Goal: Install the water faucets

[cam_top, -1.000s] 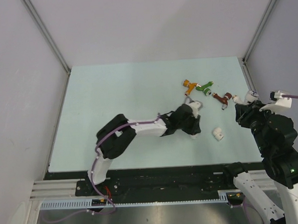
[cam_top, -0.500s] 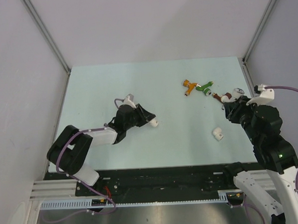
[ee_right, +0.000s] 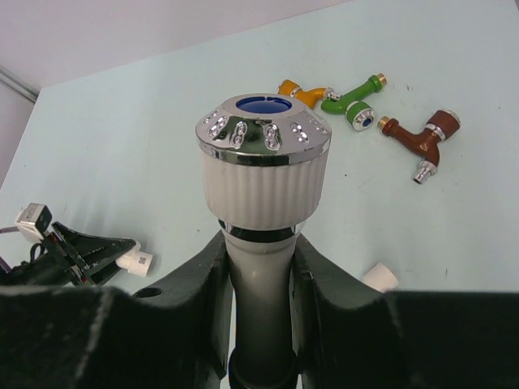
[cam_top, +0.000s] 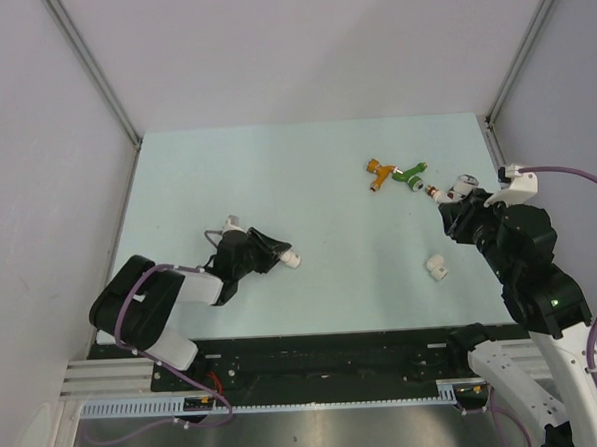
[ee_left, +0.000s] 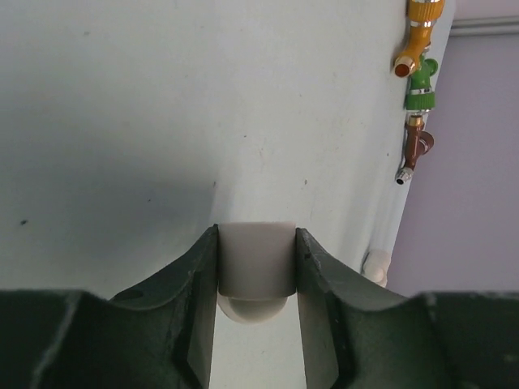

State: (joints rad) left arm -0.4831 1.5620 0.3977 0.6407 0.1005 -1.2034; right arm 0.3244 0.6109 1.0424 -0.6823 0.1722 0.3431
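We see the left gripper (ee_left: 255, 247) clamped on a white connector (ee_left: 255, 279) at the near left of the table (cam_top: 305, 163); the right gripper (ee_right: 259, 259) grips the white tap (ee_right: 263, 178) by its stem, knob past the fingertips, toward the right edge. The orange tap (ee_right: 296, 91), green tap (ee_right: 350, 101) and red tap (ee_right: 422, 136) lie in a row at the far right; a second connector (ee_right: 379, 278) lies nearer, apart.

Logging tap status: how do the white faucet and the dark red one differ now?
The white faucet is clamped in the right gripper; the dark red faucet lies free on the table. The white faucet's knob is ribbed with a silvery cap; the dark red faucet's is dark red.
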